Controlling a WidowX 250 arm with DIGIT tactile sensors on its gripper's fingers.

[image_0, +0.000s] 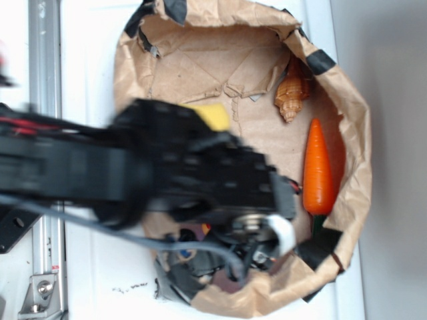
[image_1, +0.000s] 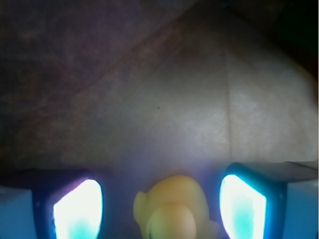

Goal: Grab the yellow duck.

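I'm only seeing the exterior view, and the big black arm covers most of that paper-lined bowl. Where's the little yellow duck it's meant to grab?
Observer: The wrist view shows the yellow duck right between the gripper fingers, low in the frame.
Operator: Have the fingers closed on it?
Observer: Not yet. There is a visible gap between the duck and each finger, so the gripper is open around it.
Operator: So what's the yellow bit peeking out behind the arm in my view?
Observer: That piece is flat-edged and lies apart from the gripper; the wrist view shows nothing but bare brown paper beyond the duck.
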